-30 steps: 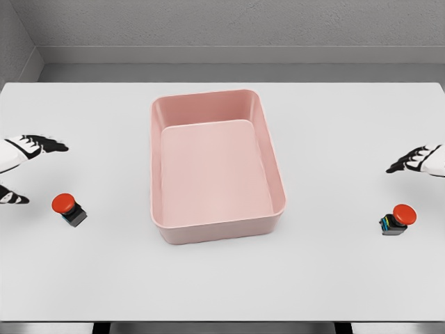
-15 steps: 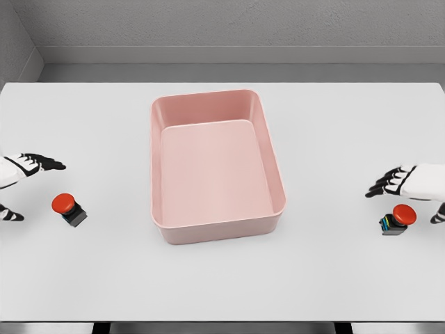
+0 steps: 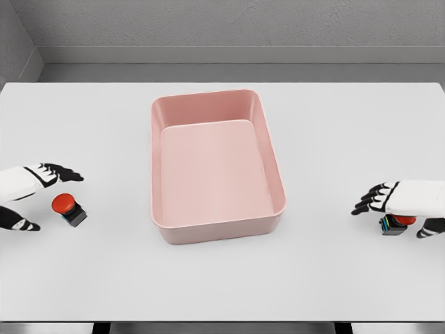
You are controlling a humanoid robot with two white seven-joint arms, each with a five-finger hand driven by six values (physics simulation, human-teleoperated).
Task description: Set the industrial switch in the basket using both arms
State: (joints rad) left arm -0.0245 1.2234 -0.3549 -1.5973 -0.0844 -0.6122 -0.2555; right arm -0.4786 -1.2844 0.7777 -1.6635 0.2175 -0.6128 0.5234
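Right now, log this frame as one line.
left hand open beside left switch | right hand open over right switch | basket empty

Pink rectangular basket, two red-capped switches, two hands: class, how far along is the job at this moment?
Nothing looks finished: the pink rectangular plastic basket holds nothing. In hand: the left hand brackets the left red-capped black-based switch, fingers open; the right hand is over the right red-capped switch, not visibly gripping. Both switches sit on the white table. Left: grasp, lift, carry and drop both in.
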